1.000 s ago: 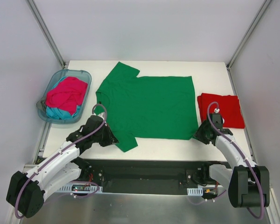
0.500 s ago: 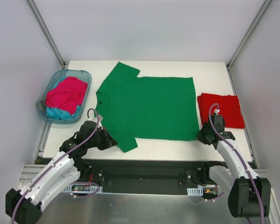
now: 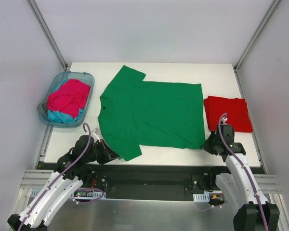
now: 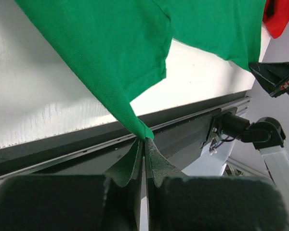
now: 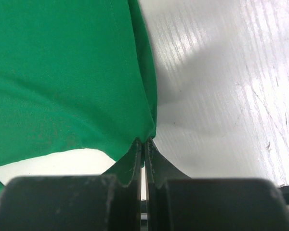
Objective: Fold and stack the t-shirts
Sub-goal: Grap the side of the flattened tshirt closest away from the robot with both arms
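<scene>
While both end effectors (image 4: 144, 142) (image 5: 144, 142) clamp the green t-shirt (image 3: 154, 113), the basket (image 3: 85, 74) holds pink and teal t-shirts (image 3: 67, 96) (image 3: 58, 117).

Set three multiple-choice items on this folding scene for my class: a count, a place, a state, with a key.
1. How many colours of cloth show in the basket? A one; B two; C four.
2. Where does the red t-shirt lie? A in the basket; B right of the green t-shirt; C under the green t-shirt.
3. How stand the left gripper and right gripper? A both open; B only the left shut; C both shut on the green t-shirt.
Key: 1 B, pink cloth and teal cloth; 2 B, it lies folded beside the hem; 3 C, both wrist views show green cloth pinched.
</scene>
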